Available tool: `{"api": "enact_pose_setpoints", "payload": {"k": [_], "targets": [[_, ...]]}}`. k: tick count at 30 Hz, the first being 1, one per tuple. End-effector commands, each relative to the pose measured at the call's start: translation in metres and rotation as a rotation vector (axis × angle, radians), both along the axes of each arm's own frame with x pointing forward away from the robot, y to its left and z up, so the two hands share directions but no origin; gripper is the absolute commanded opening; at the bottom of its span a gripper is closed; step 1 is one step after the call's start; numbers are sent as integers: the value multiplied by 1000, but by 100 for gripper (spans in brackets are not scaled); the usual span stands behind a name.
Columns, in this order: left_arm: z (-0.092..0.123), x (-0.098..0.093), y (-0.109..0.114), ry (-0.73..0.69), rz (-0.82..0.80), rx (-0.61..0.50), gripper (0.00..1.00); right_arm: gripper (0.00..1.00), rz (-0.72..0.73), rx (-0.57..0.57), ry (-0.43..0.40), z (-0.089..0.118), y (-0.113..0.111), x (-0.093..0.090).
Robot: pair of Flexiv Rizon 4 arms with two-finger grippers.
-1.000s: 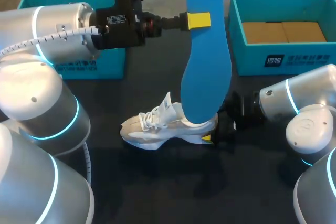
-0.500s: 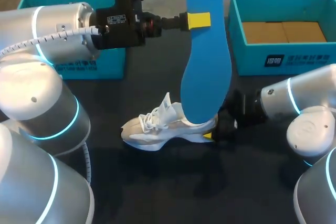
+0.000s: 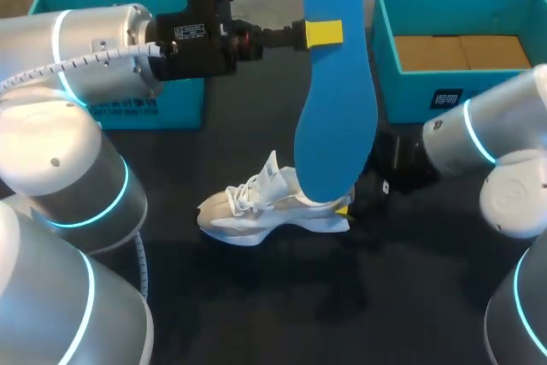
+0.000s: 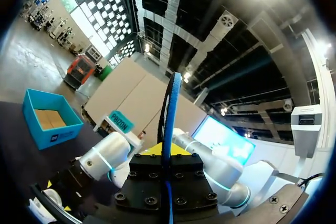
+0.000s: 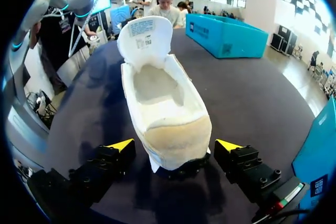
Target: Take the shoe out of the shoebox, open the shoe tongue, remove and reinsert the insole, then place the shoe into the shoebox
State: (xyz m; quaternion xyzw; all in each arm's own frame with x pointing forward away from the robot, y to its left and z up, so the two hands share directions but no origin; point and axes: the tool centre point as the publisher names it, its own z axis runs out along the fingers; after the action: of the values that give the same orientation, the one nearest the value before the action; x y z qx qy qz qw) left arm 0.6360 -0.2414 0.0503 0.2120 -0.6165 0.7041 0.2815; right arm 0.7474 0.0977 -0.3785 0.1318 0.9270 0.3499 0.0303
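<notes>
Since the earlier head view frames the right arm has lifted and swung toward the upper right of the frame, and its yellow fingertip has risen a little beside the heel. The left arm, the insole and the shoe sit as they did. The left gripper point(image 3: 323, 33), in the upper middle of the head view, pinches the blue insole point(image 3: 335, 100) near its upper end. The insole hangs upright high above the table, well clear of the shoe point(image 3: 256, 209). In the left wrist view the insole point(image 4: 170, 114) rises edge-on from between that gripper's pressed fingers. The right gripper point(image 5: 175, 148) is spread wide with the heel of the white shoe point(image 5: 163, 103) between its fingers. One finger stands clear of the heel, the other just beside it. The tongue point(image 5: 144, 39) is folded up, away from the gripper. The shoe rests on the dark tabletop point(image 3: 273, 305) at the frame's centre, outside the shoebox point(image 3: 496, 91) at upper right. A second teal box point(image 3: 171, 113) lies at upper left.
</notes>
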Motion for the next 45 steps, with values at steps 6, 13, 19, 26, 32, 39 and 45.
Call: {"api": "enact_pose_setpoints", "payload": {"k": [6,13,19,26,32,39,45], "targets": [[-2,0,-1,0,1,-5,0,100,-9,-289,78,27,4,1],[-2,0,-1,0,1,-5,0,100,-39,-380,109,45,7,-2],[-2,0,-1,0,1,-5,0,100,-49,-437,112,57,9,-4],[-2,0,-1,0,1,-5,0,100,-11,-505,92,64,13,-2],[-2,0,-1,0,1,-5,0,100,25,-540,86,67,16,2],[-2,0,-1,0,1,-5,0,100,59,-578,90,71,18,8],[-2,0,-1,0,1,-5,0,100,82,-598,91,74,20,12]]}}
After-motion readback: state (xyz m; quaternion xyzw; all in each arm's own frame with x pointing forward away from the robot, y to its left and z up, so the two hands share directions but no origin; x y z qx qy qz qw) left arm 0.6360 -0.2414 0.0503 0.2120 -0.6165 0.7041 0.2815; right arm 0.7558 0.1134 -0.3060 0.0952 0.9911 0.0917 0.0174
